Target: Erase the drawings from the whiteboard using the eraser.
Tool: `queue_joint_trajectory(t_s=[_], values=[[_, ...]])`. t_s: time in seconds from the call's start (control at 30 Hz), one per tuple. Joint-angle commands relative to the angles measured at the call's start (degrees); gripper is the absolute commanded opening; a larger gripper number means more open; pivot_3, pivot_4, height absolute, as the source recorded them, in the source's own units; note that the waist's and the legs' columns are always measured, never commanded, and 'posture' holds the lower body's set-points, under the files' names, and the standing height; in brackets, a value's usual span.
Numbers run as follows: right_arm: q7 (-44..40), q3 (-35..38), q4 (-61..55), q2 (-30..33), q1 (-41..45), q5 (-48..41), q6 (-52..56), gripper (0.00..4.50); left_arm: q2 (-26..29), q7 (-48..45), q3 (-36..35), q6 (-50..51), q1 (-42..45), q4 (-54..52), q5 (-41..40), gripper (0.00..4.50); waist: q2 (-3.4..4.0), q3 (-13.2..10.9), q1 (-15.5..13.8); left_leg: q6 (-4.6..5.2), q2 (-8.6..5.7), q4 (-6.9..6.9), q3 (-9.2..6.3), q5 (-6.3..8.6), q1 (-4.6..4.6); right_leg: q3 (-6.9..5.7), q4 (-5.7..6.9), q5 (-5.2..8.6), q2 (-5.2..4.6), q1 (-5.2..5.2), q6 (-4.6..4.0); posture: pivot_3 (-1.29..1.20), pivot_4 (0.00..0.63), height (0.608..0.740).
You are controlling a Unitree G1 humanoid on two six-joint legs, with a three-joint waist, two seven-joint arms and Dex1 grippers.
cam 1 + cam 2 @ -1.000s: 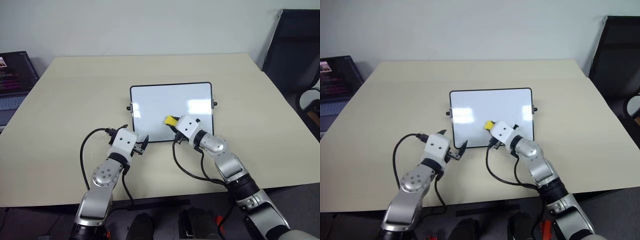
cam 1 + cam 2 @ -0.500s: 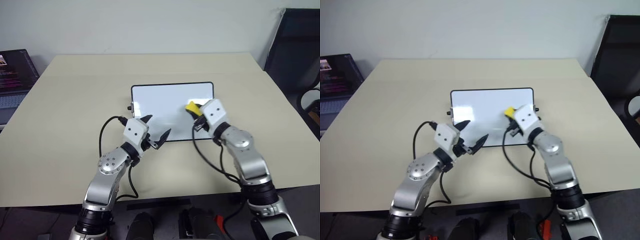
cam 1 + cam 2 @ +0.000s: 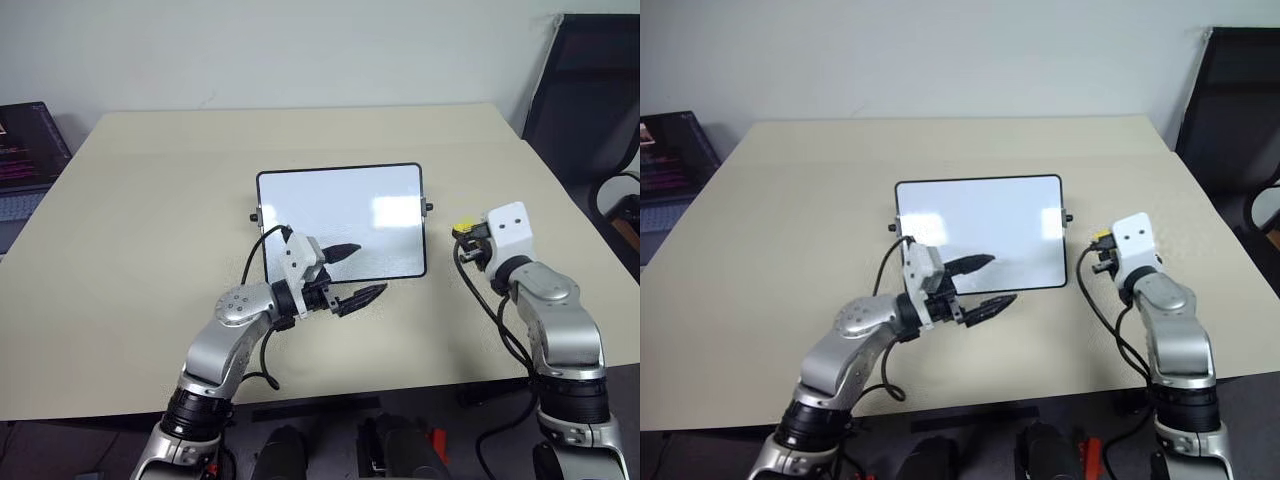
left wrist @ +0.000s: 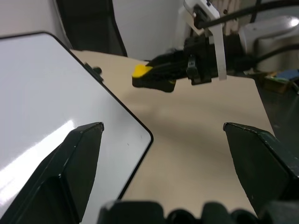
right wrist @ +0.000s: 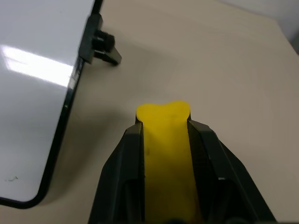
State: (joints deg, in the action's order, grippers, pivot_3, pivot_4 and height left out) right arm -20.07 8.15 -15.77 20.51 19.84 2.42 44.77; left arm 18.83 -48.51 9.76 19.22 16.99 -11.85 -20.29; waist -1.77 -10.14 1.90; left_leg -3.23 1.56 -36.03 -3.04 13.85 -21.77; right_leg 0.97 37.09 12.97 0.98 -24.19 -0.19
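On the beige tabletop (image 3: 150, 200), centre: whiteboard (image 3: 340, 205) lying flat, black frame, small knob at each short side. Surroundings: laptop (image 3: 25, 150) at tabletop's far-left edge; dark chair (image 3: 590, 100) off the right corner. Nothing lies betw. either arm and the board.

Left gripper (image 3: 355, 272) hangs over the board's near edge, jaws wide apart, empty; one finger over the white surface, the other just past the frame, over bare tabletop.

Right gripper (image 3: 468, 236) sits right of the board, clear of its frame, jaws clamped on the eraser (image 5: 166, 149).

Head views: board surface looks blank. Right wrist view adds a tiny faint mark (image 5: 11, 178) near one board corner and the eraser's yellow end poking past the fingers. Left wrist view shows eraser from the side, yellow top on black base, off the board.
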Motion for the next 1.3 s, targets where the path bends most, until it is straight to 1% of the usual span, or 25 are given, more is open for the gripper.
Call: queue_joint_trajectory(t_s=[0.03, 0.17, 0.43, 0.67, 0.7, 0.73, 0.77, 0.97, 1.0, 1.13, 1.3], values=[[1.2, 3.1, 0.6, 0.0, 0.6, -2.4, 1.3, 1.01, 0.8, -2.8, 0.4, -1.0, 0.7, 0.7, -1.2, 4.50, 0.00, 0.0, 0.0, 0.00, -0.01, 0.00, 0.01, 0.00, 0.00, -0.01, 0.00, 0.00, 0.00, 0.00, 0.00, 0.00, 0.150, 0.740], [2.4, 4.8, 4.5, -0.6, 2.0, -4.4, 2.0, 1.01, 1.4, -4.2, 0.4, -1.0, 1.4, 2.0, -0.7, 4.50, 0.00, 0.0, 0.0, 0.00, -0.01, -0.01, 0.01, 0.00, 0.00, 0.00, 0.00, 0.00, 0.00, 0.00, 0.00, 0.00, 0.150, 0.740], [3.8, 4.2, 11.0, -0.5, 3.2, -6.1, -1.4, 1.01, 2.1, -3.9, 1.7, -2.1, 0.5, 1.2, 1.3, 4.50, 0.02, 0.0, 0.0, 0.01, 0.00, 0.00, 0.03, 0.00, -0.01, 0.02, -0.02, 0.00, 0.00, 0.00, 0.00, 0.00, 0.150, 0.740], [4.4, 3.9, 13.2, 0.1, 3.6, -6.8, -2.6, 1.01, 2.8, -3.8, 1.6, -1.6, -0.1, 0.3, 1.7, 4.50, 0.02, 0.0, 0.0, 0.01, 0.00, 0.00, 0.03, 0.00, 0.00, 0.03, 0.00, 0.00, 0.00, 0.00, 0.01, 0.00, 0.150, 0.740], [4.4, 4.1, 13.4, -0.1, 3.7, -7.0, -2.7, 1.69, 2.9, -3.8, 1.6, -1.6, -0.2, 0.2, 1.7, 4.50, 0.02, 0.0, 0.0, 0.01, 0.00, 0.00, 0.03, 0.00, 0.00, 0.03, 0.00, 0.00, 0.00, 0.00, 0.01, 0.00, 0.150, 0.740], [4.5, 4.2, 13.6, -0.3, 3.8, -7.3, -2.8, 1.88, 3.0, -3.7, 1.6, -1.7, -0.2, 0.2, 1.9, 4.50, 0.02, 0.0, 0.0, 0.01, 0.00, 0.00, 0.03, 0.00, 0.00, 0.03, 0.00, 0.00, 0.00, 0.00, 0.01, 0.00, 0.150, 0.740], [4.6, 4.4, 13.8, -0.5, 3.9, -7.5, -3.0, 2.18, 3.0, -3.7, 1.6, -1.7, -0.2, 0.3, 2.0, 4.50, 0.02, 0.0, 0.0, 0.01, 0.00, 0.00, 0.03, 0.00, 0.00, 0.03, 0.00, -0.01, 0.00, 0.00, 0.01, 0.00, 0.150, 0.740], [5.1, 4.0, 13.6, -0.2, 3.9, -8.0, -3.0, 4.34, 3.0, -3.5, 1.5, -1.3, 0.0, 0.1, 1.9, 4.50, 0.02, 0.0, 0.0, 0.01, 0.00, -0.01, 0.04, 0.00, 0.00, 0.03, 0.01, -0.01, 0.00, 0.01, 0.01, 0.00, 0.150, 0.740], [5.3, 4.0, 13.5, -0.1, 3.9, -8.1, -3.0, 4.47, 3.0, -3.4, 1.5, -1.2, 0.0, 0.1, 1.8, 4.50, 0.02, 0.0, 0.0, 0.01, 0.00, -0.01, 0.04, 0.00, 0.00, 0.03, 0.00, -0.01, 0.00, 0.00, 0.01, 0.00, 0.150, 0.740], [6.7, 4.1, 12.8, -0.1, 4.0, -8.0, -2.9, 4.47, 3.1, -3.3, 1.5, -1.1, 0.2, 0.2, 2.0, 4.50, 0.02, 0.0, 0.0, 0.01, 0.00, -0.01, 0.04, 0.00, 0.00, 0.04, 0.01, -0.01, 0.00, 0.00, 0.01, 0.00, 0.150, 0.740], [8.7, 4.4, 7.0, -0.3, 2.6, -7.8, -4.4, 4.47, 2.6, 2.1, -0.2, -1.9, 0.1, -0.5, 4.7, 4.50, 0.04, 0.0, 0.0, 0.01, 0.01, -0.01, 0.03, 0.00, 0.00, 0.06, 0.02, -0.01, 0.00, 0.00, 0.01, 0.00, 0.150, 0.740]])
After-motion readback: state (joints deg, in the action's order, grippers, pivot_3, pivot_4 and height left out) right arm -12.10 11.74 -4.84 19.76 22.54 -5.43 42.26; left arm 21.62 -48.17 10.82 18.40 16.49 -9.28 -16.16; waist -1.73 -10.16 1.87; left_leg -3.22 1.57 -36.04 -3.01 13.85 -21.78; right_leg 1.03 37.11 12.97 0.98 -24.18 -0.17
